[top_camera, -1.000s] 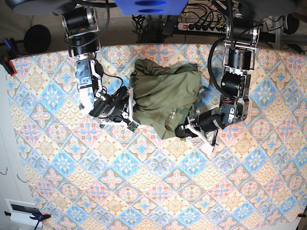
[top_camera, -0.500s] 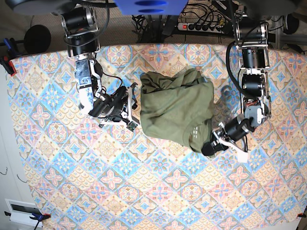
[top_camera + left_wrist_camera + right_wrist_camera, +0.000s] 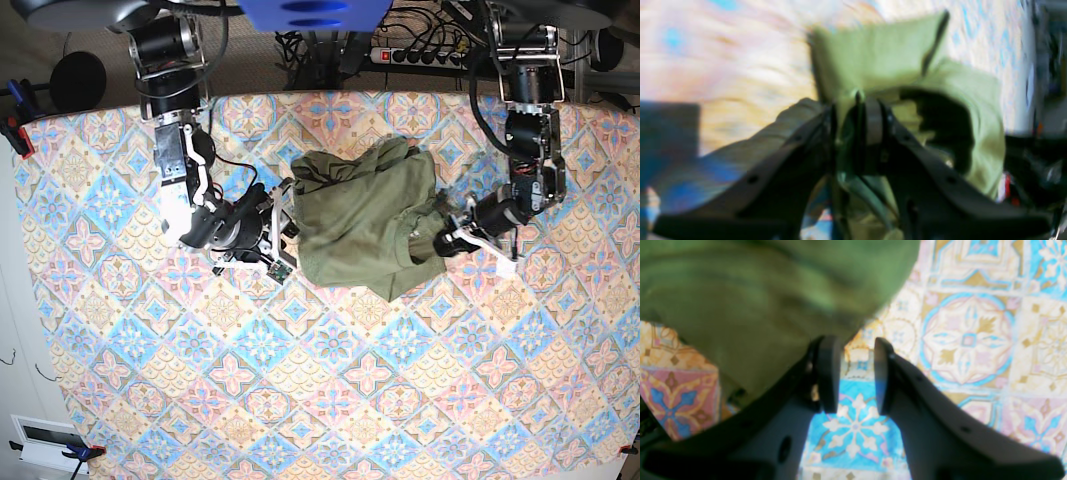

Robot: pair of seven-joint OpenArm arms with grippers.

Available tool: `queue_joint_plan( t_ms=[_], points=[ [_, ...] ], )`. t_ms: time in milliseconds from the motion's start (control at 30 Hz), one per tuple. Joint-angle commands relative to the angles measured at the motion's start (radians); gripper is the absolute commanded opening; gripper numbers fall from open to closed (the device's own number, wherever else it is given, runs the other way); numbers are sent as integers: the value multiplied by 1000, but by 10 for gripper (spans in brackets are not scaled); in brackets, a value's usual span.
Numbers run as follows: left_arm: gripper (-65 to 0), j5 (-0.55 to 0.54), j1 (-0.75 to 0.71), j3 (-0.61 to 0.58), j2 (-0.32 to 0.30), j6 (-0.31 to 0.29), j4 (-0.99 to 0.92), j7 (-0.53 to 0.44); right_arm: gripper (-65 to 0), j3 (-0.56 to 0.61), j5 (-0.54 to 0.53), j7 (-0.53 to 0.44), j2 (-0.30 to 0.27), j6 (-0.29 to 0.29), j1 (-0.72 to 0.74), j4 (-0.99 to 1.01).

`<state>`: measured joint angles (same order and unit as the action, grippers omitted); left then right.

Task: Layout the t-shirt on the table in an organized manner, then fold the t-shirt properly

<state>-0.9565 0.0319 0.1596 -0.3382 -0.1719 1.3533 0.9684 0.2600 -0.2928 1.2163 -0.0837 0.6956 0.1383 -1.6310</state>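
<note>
Desk (image 3: 330,400): a large surface under a cloth of blue, pink and beige diamond tiles, filling most of the base view.

Shirt (image 3: 365,225): an olive-green garment lying crumpled on the far middle of the desk, bunched into a rough rectangle with folds along its far edge; its near corner hangs toward the middle of the desk.

Right arm (image 3: 185,180): on the left side of the base view, reaching down from the far edge of the desk and bent toward the shirt's left edge. Its fingers (image 3: 826,373) stand apart with only the patterned cloth between them; nothing is held. In the right wrist view the shirt (image 3: 756,290) lies just beyond and to the left of the fingertips, the left finger close against the fabric's edge.

Left arm (image 3: 530,140): on the right side of the base view, its wrist low beside the shirt's right edge. In the blurred left wrist view its fingers (image 3: 873,123) are parted a little and opening, with the shirt (image 3: 880,66) let go just beneath them; the fabric lies let down on the desk beyond the fingertips.

Power strip (image 3: 420,55): behind the desk, among cables.
</note>
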Motion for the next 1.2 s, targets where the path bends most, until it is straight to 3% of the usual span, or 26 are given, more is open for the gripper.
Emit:
queue_joint_plan(
  t_ms=[0, 133, 367, 500, 600, 800, 900, 1067, 1167],
  points=[
    [-523, -19, 0, 36, -12, -13, 59, -13, -485, -5, -12, -17, -1, 3, 24, -21],
    [-523, -20, -28, 130, -6, -13, 173, -13, -485, 3, -33, -17, -1, 3, 21, -74],
    [-523, -20, -33, 209, -5, -13, 179, -33, -485, 0, -243, -17, 0, 3, 17, -82],
    [-524, -22, -66, 304, 24, -13, 191, -30, -485, 14, -216, -17, 0, 3, 22, -44],
    [-524, -23, -105, 360, 52, -13, 217, -24, -485, 88, -176, -11, 0, 3, 24, 33],
    [-524, -23, -240, 214, 58, -15, 467, 56, -486, 161, -92, 4, 0, 3, 25, 145],
    [-524, -20, -293, 159, 50, -15, 545, 60, -486, 161, -35, 73, -1, 3, 22, 134],
    [-524, -20, -375, 100, 37, -15, 585, 62, -486, 141, -30, 93, -28, 3, 19, -8],
    [-524, -20, -395, 50, 35, -15, 584, 60, -486, 66, -33, 41, -57, 3, 22, -82]
  ],
)
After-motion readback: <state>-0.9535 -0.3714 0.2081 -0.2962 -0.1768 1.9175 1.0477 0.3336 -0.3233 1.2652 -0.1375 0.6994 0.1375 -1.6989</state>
